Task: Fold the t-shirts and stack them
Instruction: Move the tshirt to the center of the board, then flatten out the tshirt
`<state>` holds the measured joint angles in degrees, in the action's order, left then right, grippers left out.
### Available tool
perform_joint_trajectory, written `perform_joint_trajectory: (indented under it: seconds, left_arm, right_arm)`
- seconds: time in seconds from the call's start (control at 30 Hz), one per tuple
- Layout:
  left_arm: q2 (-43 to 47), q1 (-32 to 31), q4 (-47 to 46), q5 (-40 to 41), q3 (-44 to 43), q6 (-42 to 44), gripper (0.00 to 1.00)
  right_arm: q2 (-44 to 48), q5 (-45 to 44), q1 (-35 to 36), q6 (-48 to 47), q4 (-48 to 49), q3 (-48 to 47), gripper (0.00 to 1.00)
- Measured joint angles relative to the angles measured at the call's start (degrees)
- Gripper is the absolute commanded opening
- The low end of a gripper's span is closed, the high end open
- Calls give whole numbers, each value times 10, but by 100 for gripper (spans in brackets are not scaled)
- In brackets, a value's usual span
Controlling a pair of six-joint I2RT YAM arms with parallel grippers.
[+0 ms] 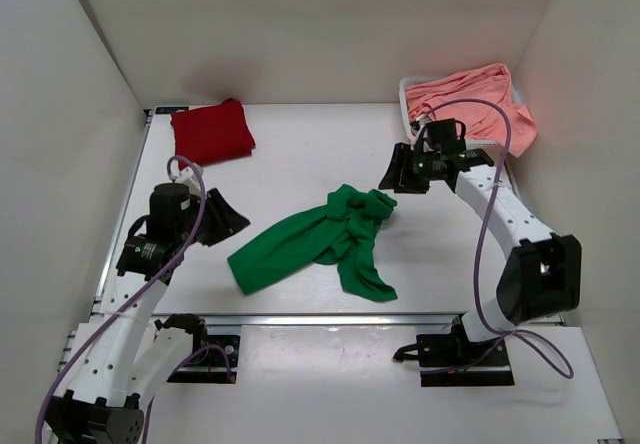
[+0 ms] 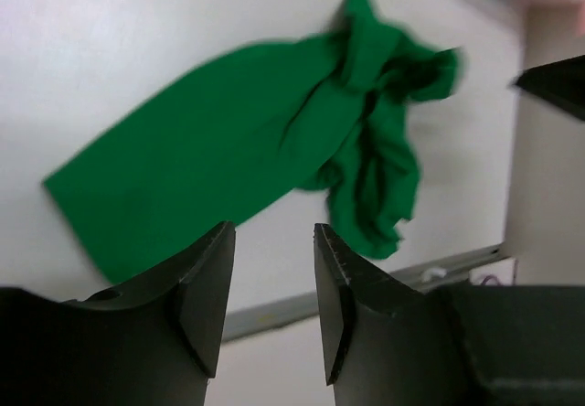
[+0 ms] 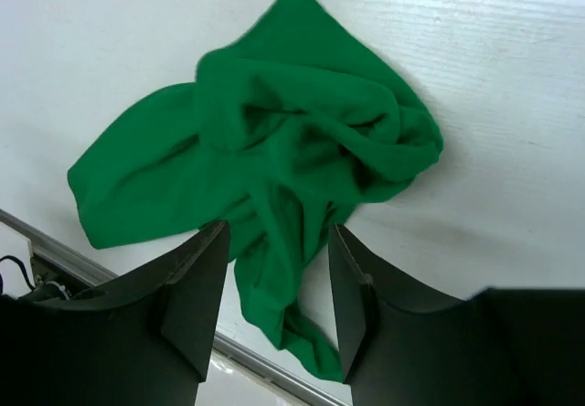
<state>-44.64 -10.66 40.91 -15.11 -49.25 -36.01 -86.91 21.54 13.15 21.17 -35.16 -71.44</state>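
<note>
A bright green t-shirt lies crumpled on the middle of the white table, bunched at its right end and spread flat toward the left. A dark red t-shirt lies folded at the back left. A salmon pink t-shirt is heaped at the back right. My left gripper hovers left of the green t-shirt, open and empty. My right gripper hangs above and right of the bunched end, open, with the green t-shirt on the table below it and nothing gripped.
The pink t-shirt rests in a white basket in the back right corner. White walls close the table on the left, back and right. A metal rail runs along the table's near edge, just beyond the arm bases.
</note>
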Motion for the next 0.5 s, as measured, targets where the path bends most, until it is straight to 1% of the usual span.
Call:
perform_joint_trajectory:
  seconds: [0.13,0.2,0.23,0.3,0.4,0.5]
  left_arm:
    - [4,-7,52,27,45,-2,53]
    - [-4,-11,60,36,64,-2,57]
    - [-14,-19,59,42,74,-2,58]
    - [-50,-45,57,56,89,-1,62]
    - [-126,-82,39,68,105,-1,63]
    - [-167,-85,25,79,113,-3,64]
  right_arm:
    - [78,-14,5,-13,4,37,46]
    - [105,-17,7,-21,-1,62,47]
    - [108,-17,8,-24,-4,69,46]
    - [104,-19,8,-35,-21,81,47]
    - [90,-22,16,-49,-34,85,46]
    - [67,-20,39,-56,-36,75,47]
